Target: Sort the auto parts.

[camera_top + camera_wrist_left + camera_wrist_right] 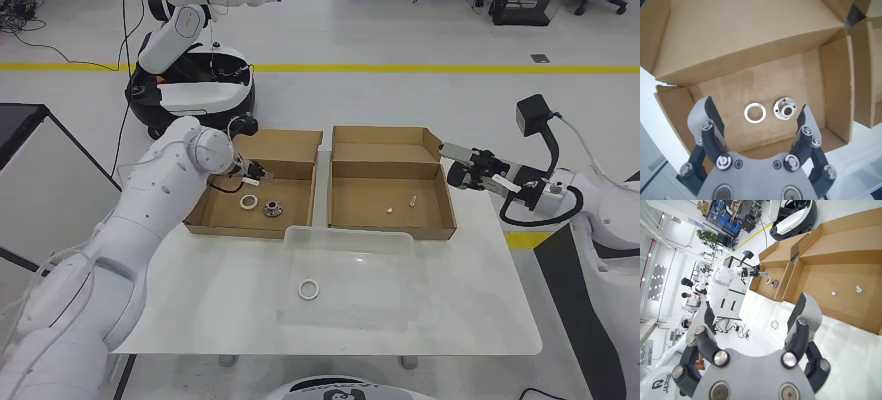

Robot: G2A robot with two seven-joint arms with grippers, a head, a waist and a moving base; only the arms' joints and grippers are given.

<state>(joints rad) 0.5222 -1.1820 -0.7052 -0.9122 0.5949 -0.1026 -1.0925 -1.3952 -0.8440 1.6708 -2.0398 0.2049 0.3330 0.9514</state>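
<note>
In the clear bin (372, 250) one ring (309, 290) is left unsorted, others already boxed, while left gripper (756, 105) and right gripper (755, 301) hold fingers wide apart, empty.

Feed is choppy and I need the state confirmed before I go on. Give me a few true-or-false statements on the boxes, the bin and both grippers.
1. The left gripper is shut on a ring. False: it is open over the left box, holding nothing.
2. The left box holds a ring and a hub. True.
3. The clear bin holds three rings. False: it holds one lone ring.
4. The right box holds two small parts. True.
5. The right gripper is open. True.
</note>
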